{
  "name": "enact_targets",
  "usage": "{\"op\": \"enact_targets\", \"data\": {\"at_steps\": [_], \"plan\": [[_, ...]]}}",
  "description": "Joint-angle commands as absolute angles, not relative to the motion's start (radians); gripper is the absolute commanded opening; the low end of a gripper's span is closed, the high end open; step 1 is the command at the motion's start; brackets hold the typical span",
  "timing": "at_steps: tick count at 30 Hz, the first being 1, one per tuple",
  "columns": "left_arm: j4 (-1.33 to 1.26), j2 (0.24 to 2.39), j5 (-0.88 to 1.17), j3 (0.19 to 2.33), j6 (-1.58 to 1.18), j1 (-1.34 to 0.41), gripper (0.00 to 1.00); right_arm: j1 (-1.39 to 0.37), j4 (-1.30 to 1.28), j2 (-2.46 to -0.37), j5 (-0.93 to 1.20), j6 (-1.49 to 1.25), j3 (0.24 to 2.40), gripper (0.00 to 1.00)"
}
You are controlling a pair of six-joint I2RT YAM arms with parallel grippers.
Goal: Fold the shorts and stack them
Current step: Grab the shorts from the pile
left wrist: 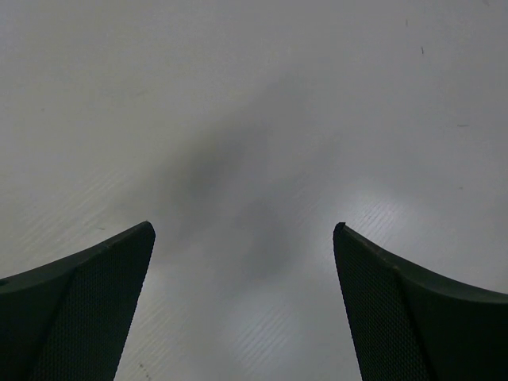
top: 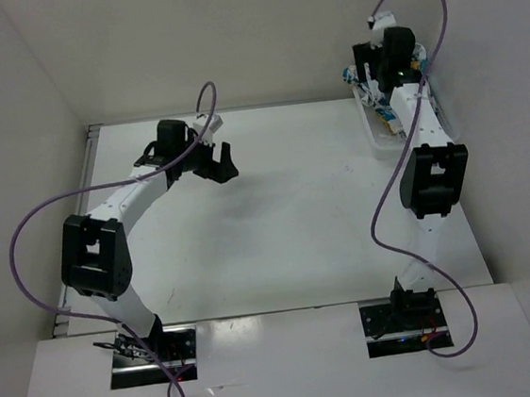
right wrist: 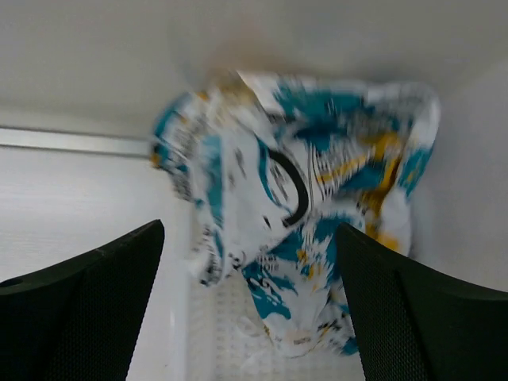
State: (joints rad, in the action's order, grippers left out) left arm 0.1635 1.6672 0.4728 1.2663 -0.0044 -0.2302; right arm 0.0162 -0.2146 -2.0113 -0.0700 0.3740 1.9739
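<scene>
Top external view: the left arm reaches over the flat white table (top: pixel 296 224) toward its far-left part. The left gripper (top: pixel 221 162) hangs above bare surface, its black fingers apart with nothing between them. The right arm stretches to the far-right corner. There the right gripper (top: pixel 372 62) is a dark mass over the white plastic mesh basket (top: pixel 375 139), and from here I cannot tell how its fingers stand. The white fabric shorts with teal, orange-yellow and black swirls (top: pixel 390 121) show only as small patterned scraps beside the arm. The rest is hidden under it.

Left wrist view: two dark textured fingers (left wrist: pixel 87 309) sit wide apart at the lower corners, cut off by the frame edge. Between them there is only table and a soft grey shadow.

Right wrist view: the fingers (right wrist: pixel 79 309) are spread wide, gripping nothing. Beyond them the shorts (right wrist: pixel 302 206) lie bunched in a crumpled heap inside the basket, whose mesh floor (right wrist: pixel 226 325) shows at the near edge. The picture is blurred, so folds and hems cannot be made out. Whether the fingertips touch the fabric cannot be told.
</scene>
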Motion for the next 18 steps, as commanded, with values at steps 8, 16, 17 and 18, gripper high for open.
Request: {"op": "enact_targets", "data": {"at_steps": [8, 16, 17, 18], "plan": [[0.258, 1.805, 0.388, 1.374, 0.0, -0.285, 1.0, 0.202, -0.474, -2.448, -0.054, -0.273, 2.446, 0.93], [0.258, 1.835, 0.388, 1.374, 0.0, -0.316, 1.0, 0.213, -0.474, -2.556, 0.4, -0.264, 2.462, 0.99], [0.258, 1.835, 0.388, 1.374, 0.0, -0.316, 1.0, 0.213, -0.474, -2.556, 0.441, -0.264, 2.453, 0.91], [0.258, 1.835, 0.388, 1.374, 0.0, -0.316, 1.0, 0.213, -0.463, -2.556, 0.442, -0.274, 2.453, 0.85]]}}
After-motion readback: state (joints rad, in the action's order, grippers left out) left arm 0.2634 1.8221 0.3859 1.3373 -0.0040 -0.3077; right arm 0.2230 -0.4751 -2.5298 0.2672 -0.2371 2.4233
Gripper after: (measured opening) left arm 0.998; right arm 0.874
